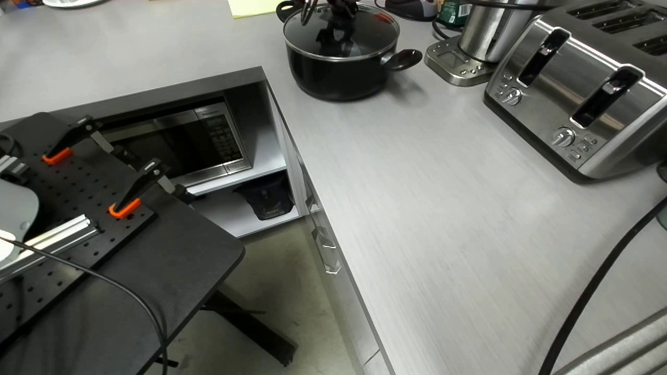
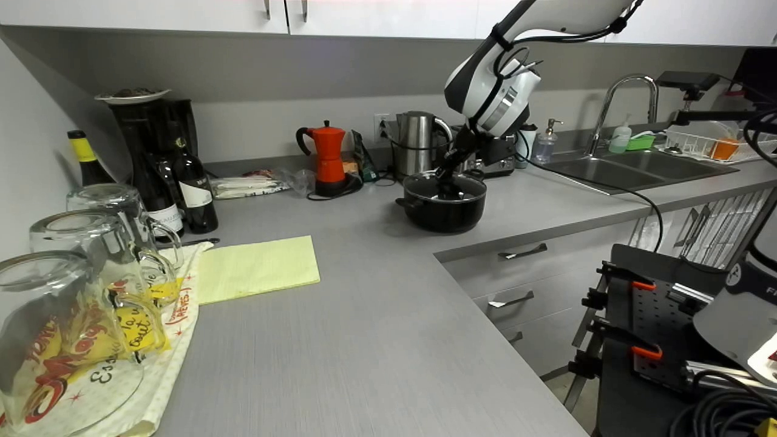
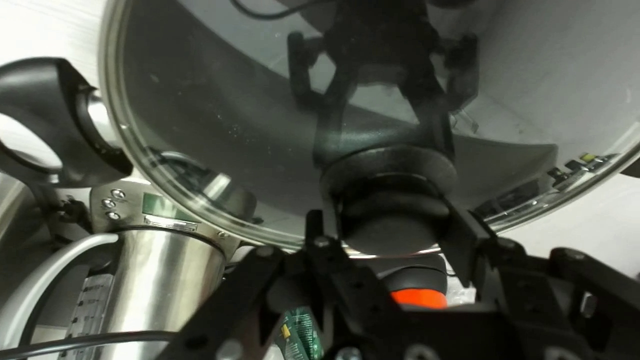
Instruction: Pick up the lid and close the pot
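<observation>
Lid (image 1: 367, 37) sits level on the pot (image 1: 338, 79), knob (image 3: 392, 234) pointing upward.

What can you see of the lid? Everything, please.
The lid is round, glossy, clear-looking glass with a silvery metal rim and a black central knob. It sits roughly level on the black pot, covering its opening, with no gap showing in an exterior view. The fingers flank the knob; whether they grip it is unclear.
</observation>
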{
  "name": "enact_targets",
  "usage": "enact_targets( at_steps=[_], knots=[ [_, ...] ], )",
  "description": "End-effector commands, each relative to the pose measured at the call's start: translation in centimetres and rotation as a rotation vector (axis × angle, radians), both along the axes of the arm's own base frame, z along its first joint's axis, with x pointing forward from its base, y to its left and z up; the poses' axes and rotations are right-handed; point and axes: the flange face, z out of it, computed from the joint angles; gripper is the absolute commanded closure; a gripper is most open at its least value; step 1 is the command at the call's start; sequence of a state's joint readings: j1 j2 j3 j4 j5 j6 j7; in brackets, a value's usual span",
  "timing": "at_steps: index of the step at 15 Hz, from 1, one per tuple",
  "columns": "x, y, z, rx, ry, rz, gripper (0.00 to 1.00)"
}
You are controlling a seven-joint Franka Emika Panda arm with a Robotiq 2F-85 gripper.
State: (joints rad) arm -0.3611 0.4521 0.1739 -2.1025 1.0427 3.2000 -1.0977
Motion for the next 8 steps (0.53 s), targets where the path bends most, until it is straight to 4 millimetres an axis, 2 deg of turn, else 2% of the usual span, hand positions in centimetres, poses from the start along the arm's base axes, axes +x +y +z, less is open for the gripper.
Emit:
enact_targets(
  at_steps=[1,4,8],
  knots=[
    [0.2,0.3,1.0,0.044,-0.032,0.023,0.2],
    [-0.8,1.4,3.6,0.048,-0.077,0.051,0.01],
    [-2.4,3.4,7.3,0.046,-0.137,0.122,0.0]
  ],
)
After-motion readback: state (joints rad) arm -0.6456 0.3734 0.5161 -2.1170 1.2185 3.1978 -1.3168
